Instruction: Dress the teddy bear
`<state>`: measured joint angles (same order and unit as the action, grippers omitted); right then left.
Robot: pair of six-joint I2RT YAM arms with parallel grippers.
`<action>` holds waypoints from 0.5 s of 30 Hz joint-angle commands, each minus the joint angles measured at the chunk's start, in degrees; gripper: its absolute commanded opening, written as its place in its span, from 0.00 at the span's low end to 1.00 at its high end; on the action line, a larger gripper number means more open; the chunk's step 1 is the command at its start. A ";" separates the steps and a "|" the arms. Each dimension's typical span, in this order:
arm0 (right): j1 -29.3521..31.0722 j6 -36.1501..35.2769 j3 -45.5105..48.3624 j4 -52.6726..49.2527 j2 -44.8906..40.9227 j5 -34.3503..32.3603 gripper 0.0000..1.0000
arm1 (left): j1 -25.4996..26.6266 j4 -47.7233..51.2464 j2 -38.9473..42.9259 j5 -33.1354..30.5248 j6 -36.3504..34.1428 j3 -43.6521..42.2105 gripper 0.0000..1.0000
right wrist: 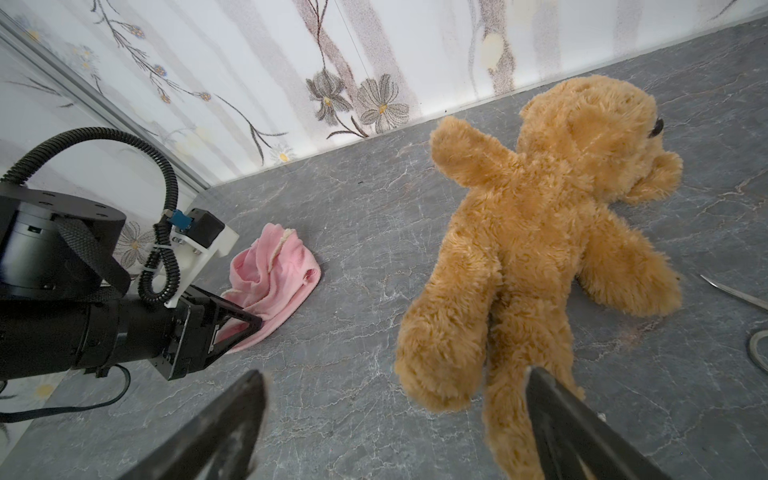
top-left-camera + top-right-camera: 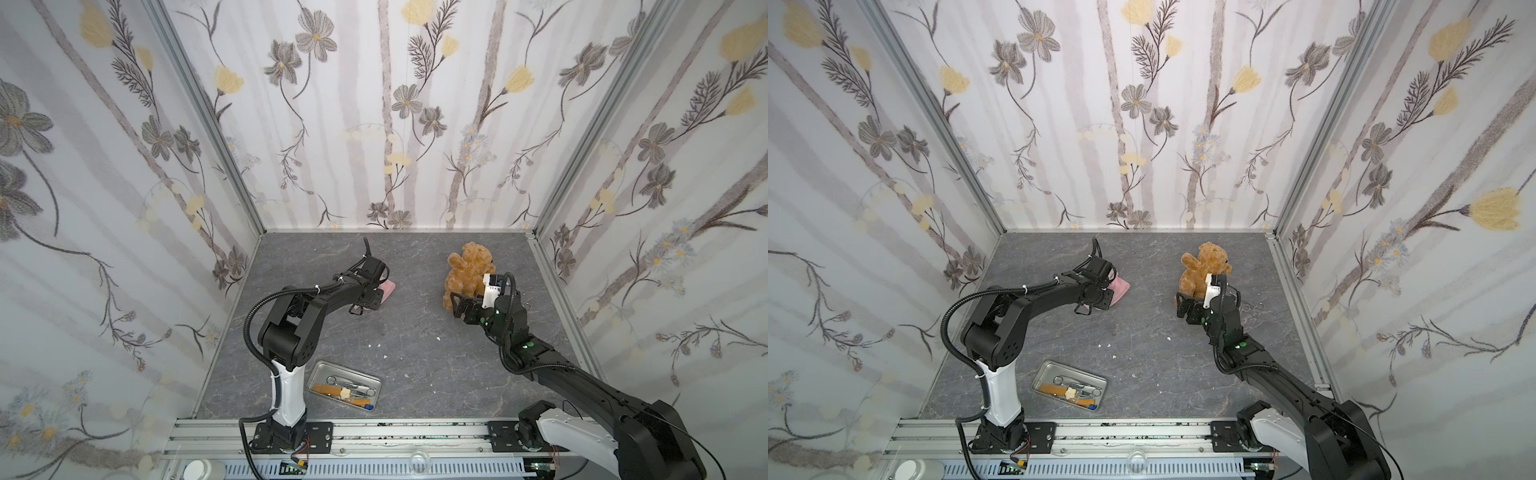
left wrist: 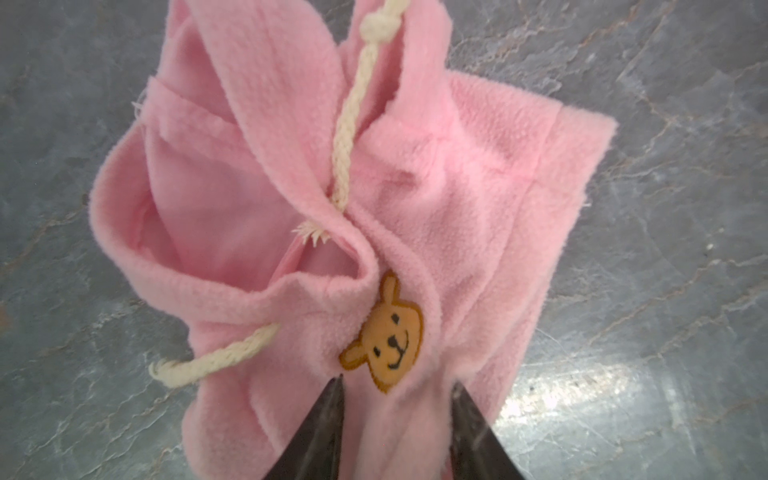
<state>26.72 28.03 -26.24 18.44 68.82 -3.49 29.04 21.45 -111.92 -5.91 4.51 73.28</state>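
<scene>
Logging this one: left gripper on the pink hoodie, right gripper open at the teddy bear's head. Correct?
Not quite. The right gripper is open at the legs of the teddy bear, not its head, as the right wrist view shows. The left gripper is on the pink hoodie, as you say.

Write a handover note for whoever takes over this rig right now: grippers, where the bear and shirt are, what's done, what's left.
Left gripper: down on the pink shirt, lower-edge fabric between its jaws; firm hold unclear.
Right gripper: open, jaws in the air near the legs of the teddy bear, not gripping.
Shirt lies crumpled on the left of the table, bear on the right, apart.
Done: nothing on the bear yet.
Left: lift the shirt, carry it over, pull it onto the bear.
</scene>
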 commanded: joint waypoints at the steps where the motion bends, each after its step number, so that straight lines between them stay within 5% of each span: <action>1: 1.06 0.26 0.37 0.73 -0.83 -1.97 0.95 | -0.01 0.21 0.51 0.19 0.30 0.46 0.32; 6: 5.74 0.57 -0.91 0.98 0.85 -1.51 0.84 | -0.02 -1.78 2.28 3.94 1.34 -1.86 0.13; 11: 12.29 1.44 -3.66 2.40 7.18 -0.50 0.62 | -0.01 -4.80 4.99 9.02 3.81 -4.71 0.05; 15: 15.95 1.94 -8.02 4.48 15.76 1.00 0.53 | -0.03 -7.71 9.23 11.36 6.27 -8.26 0.00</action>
<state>41.06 29.06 -31.75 19.05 80.71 -3.79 29.08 17.54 -104.90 2.22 7.99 66.81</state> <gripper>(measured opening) 0.539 0.054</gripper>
